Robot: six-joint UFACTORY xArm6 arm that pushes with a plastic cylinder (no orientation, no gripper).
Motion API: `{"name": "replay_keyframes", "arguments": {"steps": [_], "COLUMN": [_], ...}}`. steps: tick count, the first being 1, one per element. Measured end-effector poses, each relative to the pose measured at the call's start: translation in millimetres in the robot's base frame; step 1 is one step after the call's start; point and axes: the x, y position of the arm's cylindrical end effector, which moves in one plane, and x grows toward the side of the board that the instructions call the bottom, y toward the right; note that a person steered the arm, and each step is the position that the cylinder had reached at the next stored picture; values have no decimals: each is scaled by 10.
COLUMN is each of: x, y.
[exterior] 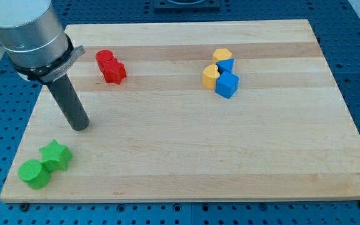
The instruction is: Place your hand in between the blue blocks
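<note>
Two blue blocks sit at the board's upper right: a blue cube [227,84] and, touching it just above, a smaller blue block [225,65] whose shape I cannot make out. A yellow hexagonal block [222,55] and a yellow heart-like block [210,75] press against them. My tip [79,126] rests on the board at the view's left, far left of the blue blocks and well apart from them.
A red cylinder [105,59] and a red star block [114,72] touch each other up and to the right of my tip. A green star [56,155] and a green cylinder [34,174] sit at the lower left corner. The wooden board [186,156] lies on a blue perforated table.
</note>
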Motion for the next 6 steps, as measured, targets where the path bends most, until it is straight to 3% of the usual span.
{"name": "replay_keyframes", "arguments": {"steps": [2, 3, 6], "x": [2, 2, -28], "y": [48, 583, 3035]}}
